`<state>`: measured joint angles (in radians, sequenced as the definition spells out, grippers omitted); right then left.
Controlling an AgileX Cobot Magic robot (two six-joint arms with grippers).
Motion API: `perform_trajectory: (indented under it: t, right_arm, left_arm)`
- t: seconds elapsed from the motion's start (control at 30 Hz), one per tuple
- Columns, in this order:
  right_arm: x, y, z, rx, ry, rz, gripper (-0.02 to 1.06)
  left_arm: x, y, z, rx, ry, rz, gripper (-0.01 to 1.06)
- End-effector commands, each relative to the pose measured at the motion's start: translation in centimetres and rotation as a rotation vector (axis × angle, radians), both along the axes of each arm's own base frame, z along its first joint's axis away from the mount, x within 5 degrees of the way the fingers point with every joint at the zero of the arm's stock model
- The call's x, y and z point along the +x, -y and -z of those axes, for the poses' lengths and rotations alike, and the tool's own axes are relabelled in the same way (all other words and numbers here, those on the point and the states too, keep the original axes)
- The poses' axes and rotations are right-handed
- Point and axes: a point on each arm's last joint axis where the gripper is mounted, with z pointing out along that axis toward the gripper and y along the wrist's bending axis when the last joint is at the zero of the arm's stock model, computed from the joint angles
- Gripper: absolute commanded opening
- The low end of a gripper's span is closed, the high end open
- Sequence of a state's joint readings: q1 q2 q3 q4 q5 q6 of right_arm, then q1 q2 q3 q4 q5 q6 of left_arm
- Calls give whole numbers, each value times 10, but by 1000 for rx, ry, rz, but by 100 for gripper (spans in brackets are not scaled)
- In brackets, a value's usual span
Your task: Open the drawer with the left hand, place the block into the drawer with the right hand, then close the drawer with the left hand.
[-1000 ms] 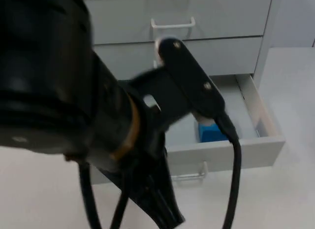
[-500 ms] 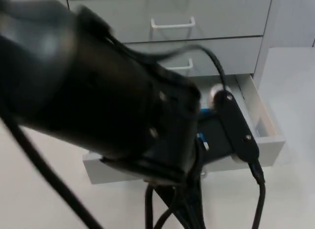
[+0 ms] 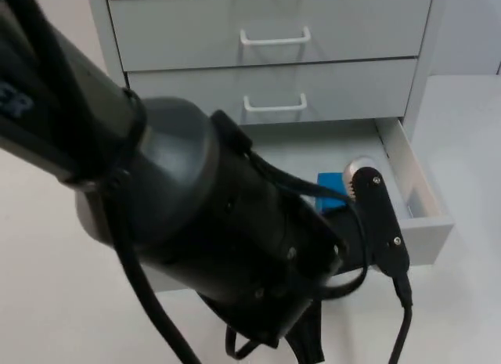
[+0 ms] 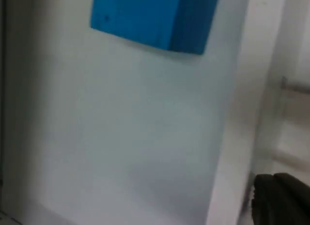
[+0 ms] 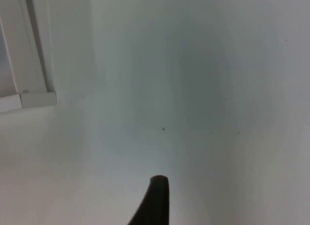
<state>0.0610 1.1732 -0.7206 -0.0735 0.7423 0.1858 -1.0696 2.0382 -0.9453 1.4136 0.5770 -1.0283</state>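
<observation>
Drawer (image 3: 423,215): pulled open at the bottom of the cabinet (image 3: 274,35).
Block (image 3: 333,192): blue, seen lying inside the drawer, near its front wall.
Left gripper (image 4: 283,198): held by the drawer front; closed.
Right gripper (image 5: 155,201): held over the white table (image 5: 193,89); its state cannot be told.

Our left arm (image 3: 203,239) sweeps in from the upper left, a big dark bulk stretching down over the open drawer's front, its wrist bent toward the front. Our left pincer (image 4: 283,198) shows as one black fingertip in the left wrist view; its fingers are shut. Our right pincer (image 5: 154,201) hovers low over the counter, one dark fingertip pointing out.
</observation>
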Motion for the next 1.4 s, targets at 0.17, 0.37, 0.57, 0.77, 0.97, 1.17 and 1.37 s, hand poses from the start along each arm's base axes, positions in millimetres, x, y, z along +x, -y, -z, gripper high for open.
perform_trajectory:
  t: [0.17,0.37,0.57,0.77,0.97,1.17,1.37]
  right_arm:
    - [-1,1,-1,-1,12,5,78]
    - [-1,1,-1,-1,14,4,78]
    - [-1,1,-1,-1,15,4,78]
    - [0,1,-2,1,34,3,78]
    - [1,1,-2,1,37,3,78]
    - [1,1,-2,1,37,3,78]
    - [1,1,-2,1,37,3,78]
  left_arm:
    - [14,-3,11,-9,54,-22,0]
    - [23,-2,2,-36,193,-24,0]
    - [30,-8,-2,-56,253,-97,0]
    - [49,-23,-2,-58,255,-168,0]
    - [69,-32,-7,-85,259,-227,0]
    - [98,-42,-16,-147,251,-289,0]
    - [122,-50,-27,-202,263,-337,0]
